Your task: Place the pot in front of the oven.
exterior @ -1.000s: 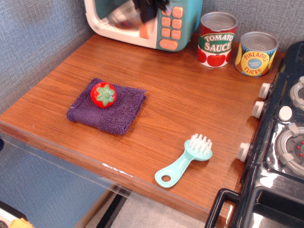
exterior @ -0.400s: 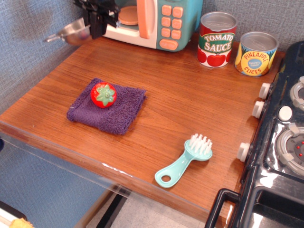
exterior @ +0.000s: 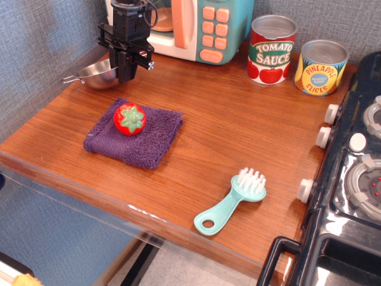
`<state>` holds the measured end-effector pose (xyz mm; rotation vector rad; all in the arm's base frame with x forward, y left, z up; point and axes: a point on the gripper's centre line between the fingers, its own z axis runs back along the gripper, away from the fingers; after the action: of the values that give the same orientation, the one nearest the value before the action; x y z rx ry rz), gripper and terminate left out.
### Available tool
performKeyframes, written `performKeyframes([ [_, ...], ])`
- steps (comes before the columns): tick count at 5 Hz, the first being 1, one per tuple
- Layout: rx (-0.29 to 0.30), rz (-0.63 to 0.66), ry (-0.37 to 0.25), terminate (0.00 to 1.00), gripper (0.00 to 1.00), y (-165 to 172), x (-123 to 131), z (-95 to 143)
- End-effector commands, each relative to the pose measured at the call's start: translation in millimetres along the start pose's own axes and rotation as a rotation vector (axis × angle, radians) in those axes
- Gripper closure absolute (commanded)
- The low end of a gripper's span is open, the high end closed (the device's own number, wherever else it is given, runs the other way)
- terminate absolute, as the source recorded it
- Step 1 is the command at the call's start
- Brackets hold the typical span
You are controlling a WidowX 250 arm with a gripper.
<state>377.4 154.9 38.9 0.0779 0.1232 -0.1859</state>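
The shiny steel pot (exterior: pixel 98 74) is low over the wooden counter at the far left, in front of the oven's left end, with a wire handle sticking out to the left. My black gripper (exterior: pixel 127 72) comes down from above and is shut on the pot's right rim. I cannot tell whether the pot touches the counter. The teal and cream oven (exterior: pixel 196 27) with pink handle and buttons stands at the back, its pink plate showing behind the arm.
A purple cloth (exterior: pixel 140 138) with a red toy tomato (exterior: pixel 129 118) lies just in front of the pot. A tomato sauce can (exterior: pixel 271 49) and a pineapple can (exterior: pixel 321 67) stand at the back right. A teal brush (exterior: pixel 233 199) lies near the front edge. The black stove (exterior: pixel 351 179) fills the right side.
My gripper carried the pot across the front of the oven, left, then down and forward to just above the counter behind the cloth.
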Motion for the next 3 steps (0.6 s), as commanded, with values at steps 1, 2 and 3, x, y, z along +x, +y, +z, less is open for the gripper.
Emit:
performKeyframes([
  [1,0.000,0.065,-0.034,0.00,0.00,-3,-13,7],
  [2,0.049,0.042,-0.087,0.00,0.00,-10,-16,25],
  [3,0.087,0.043,-0.200,0.00,0.00,-15,-28,61],
])
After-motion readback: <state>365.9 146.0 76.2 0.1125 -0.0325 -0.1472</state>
